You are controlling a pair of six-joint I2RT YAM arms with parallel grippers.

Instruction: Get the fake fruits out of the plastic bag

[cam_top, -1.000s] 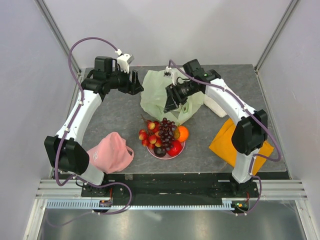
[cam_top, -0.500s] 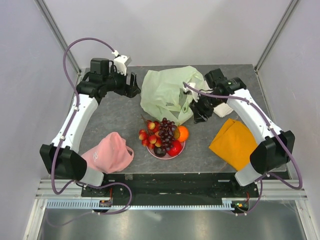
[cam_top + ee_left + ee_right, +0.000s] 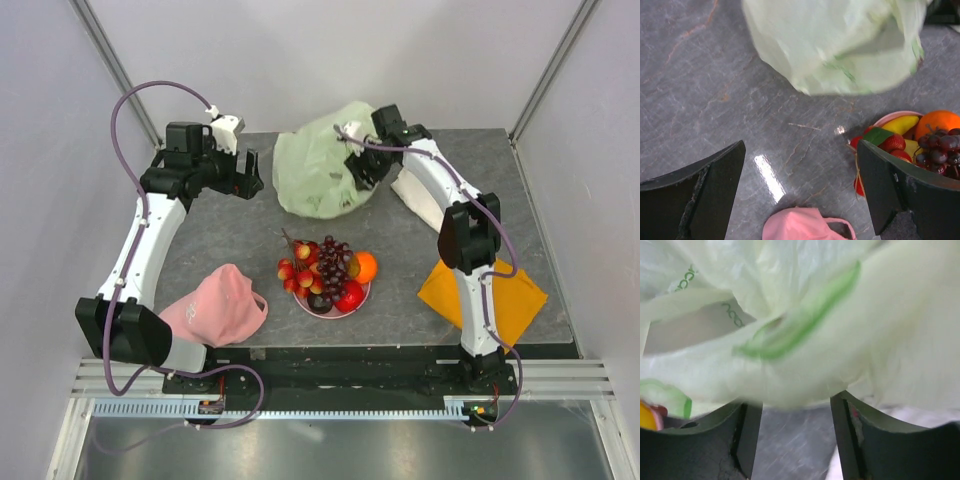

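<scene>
left pincer [image 3: 800, 150]: gaping, empty;
right pincer [image 3: 792, 405]: parted under plastic bag [image 3: 315, 170], nothing clamped;
fake fruits [image 3: 330, 270]: out, heaped near centre

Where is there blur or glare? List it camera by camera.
Right wrist: the bag fills the frame, smeared and out of focus. Left wrist: a bright glare streak on the table; the bag's edge is soft, the orange sharp. Top external: evenly lit, sharp, only soft shadows.

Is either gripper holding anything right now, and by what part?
Left gripper: nothing, jaws open. Right gripper: its jaws sit at the right edge of the plastic bag, but they do not pinch it.
</scene>
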